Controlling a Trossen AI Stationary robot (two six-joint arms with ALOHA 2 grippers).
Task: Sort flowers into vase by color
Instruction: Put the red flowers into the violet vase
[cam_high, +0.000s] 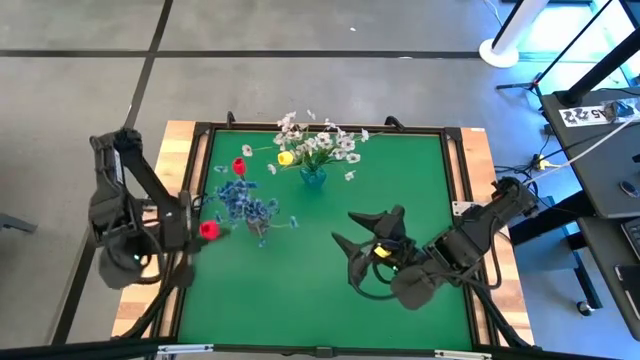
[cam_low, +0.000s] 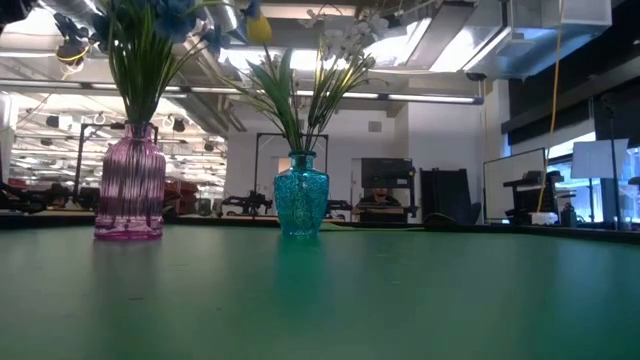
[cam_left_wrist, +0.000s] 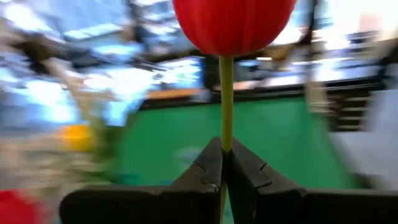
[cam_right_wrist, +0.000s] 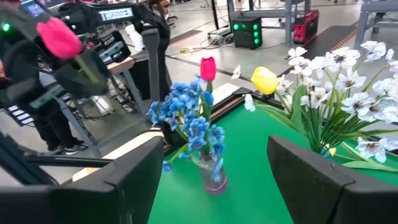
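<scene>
My left gripper hangs over the table's left edge, shut on a red tulip-like flower. Just to its right a purple vase holds blue clusters and another red bud. Farther back a teal vase holds white sprays and a yellow bud. My right gripper hovers open over the table's right half, pointing toward the vases, with nothing between its fingers. My left gripper pinches the red flower's thin green stem between its two fingertips, a short way below the bud. The fingers reach in about level from the table's left side. The flower is lifted clear, its bud standing up above the fingertips.
The green mat lies bare in front of the vases, toward the near edge. A raised dark rim frames the table. Beyond it stand desks, cables and equipment at the right.
</scene>
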